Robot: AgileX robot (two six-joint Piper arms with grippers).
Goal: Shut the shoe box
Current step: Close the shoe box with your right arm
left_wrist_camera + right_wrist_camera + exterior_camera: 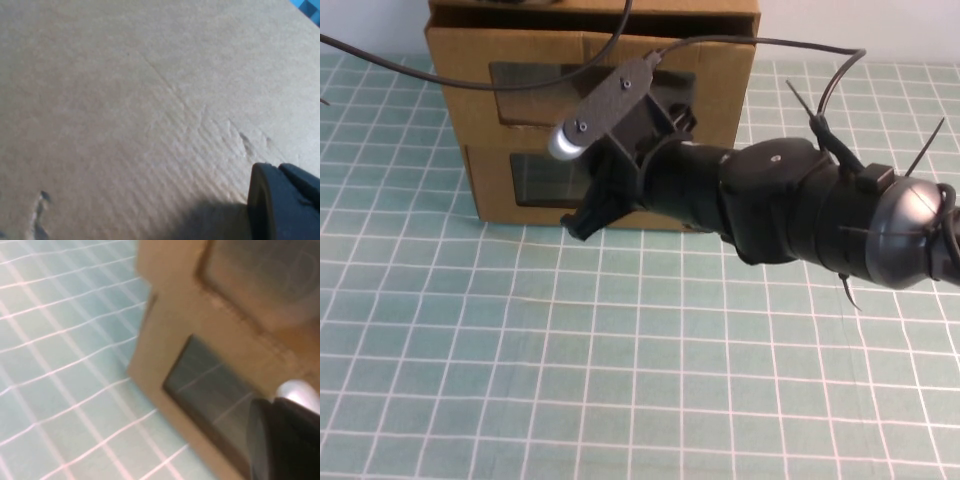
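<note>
Reaching in at the lower front panel of the shoe box (520, 180), the right tool (582, 222) hides its grip, the left tool (285, 200) likewise unreadable beside bare cardboard, the box standing on the gridded tabletop (520, 350).

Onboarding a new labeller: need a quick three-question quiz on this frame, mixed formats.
1. True or false: the right gripper is at the front of the shoe box.
2. What covers the table? A) green gridded mat B) bare wood C) white cloth
3. Fill in: the left wrist view shows the left gripper close against plain ___ .

Key: 1 true; 2 A; 3 cardboard.
</note>
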